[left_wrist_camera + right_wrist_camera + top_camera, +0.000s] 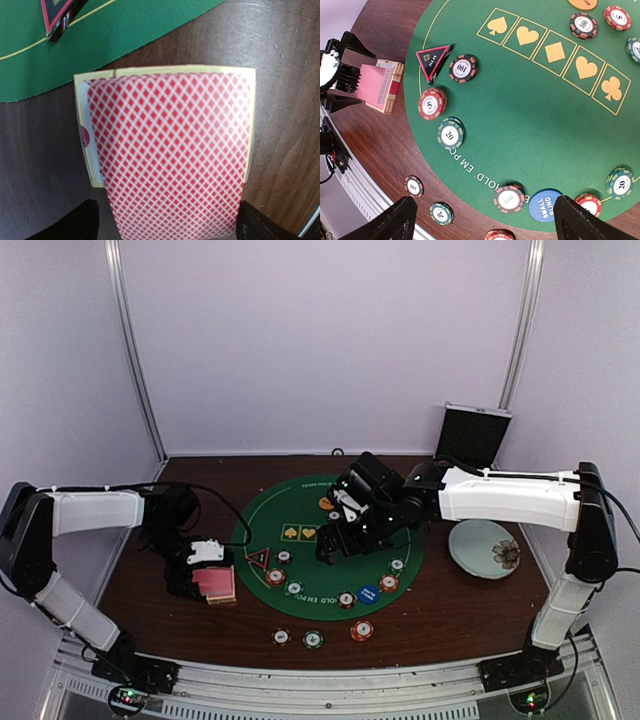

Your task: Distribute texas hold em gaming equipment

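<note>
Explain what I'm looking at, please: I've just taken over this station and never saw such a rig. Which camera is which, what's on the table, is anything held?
The machine is two white robot arms bolted at the table's near edge, each ending in a two-finger gripper. The wide picture comes from a fixed camera above and behind them. The other two come from cameras on the wrists, looking past each arm's own dark fingers. On the brown table lies a round green poker mat with striped chips near its edge, a blue small-blind disc and a black triangular marker. Three more chips sit on bare wood. A floral plate and a black case are at the right. The left gripper is open around a red-backed card deck, not clamping it. The right gripper hovers open above the mat, empty.
</note>
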You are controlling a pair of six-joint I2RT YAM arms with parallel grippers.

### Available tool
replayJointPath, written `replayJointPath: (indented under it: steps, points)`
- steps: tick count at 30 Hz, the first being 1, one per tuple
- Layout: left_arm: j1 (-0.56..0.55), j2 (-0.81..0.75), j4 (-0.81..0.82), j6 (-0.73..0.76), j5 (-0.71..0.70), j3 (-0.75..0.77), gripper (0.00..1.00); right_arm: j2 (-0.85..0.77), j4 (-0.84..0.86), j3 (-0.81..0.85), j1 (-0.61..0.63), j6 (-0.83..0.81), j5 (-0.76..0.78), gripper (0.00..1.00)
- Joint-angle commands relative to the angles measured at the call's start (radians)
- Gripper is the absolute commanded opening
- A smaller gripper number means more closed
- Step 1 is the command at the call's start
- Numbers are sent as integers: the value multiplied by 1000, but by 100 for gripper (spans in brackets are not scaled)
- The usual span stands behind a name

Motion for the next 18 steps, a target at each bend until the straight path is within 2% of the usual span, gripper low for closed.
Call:
replayJointPath:
  steps: [1,18]
  points:
    - [-5,15,58,8,-12,-8,98,-3,-16,21,-5,-1,-6,99]
    - [-2,45,96,7,-11,-38,98,-6,-15,10,-5,2,-10,99]
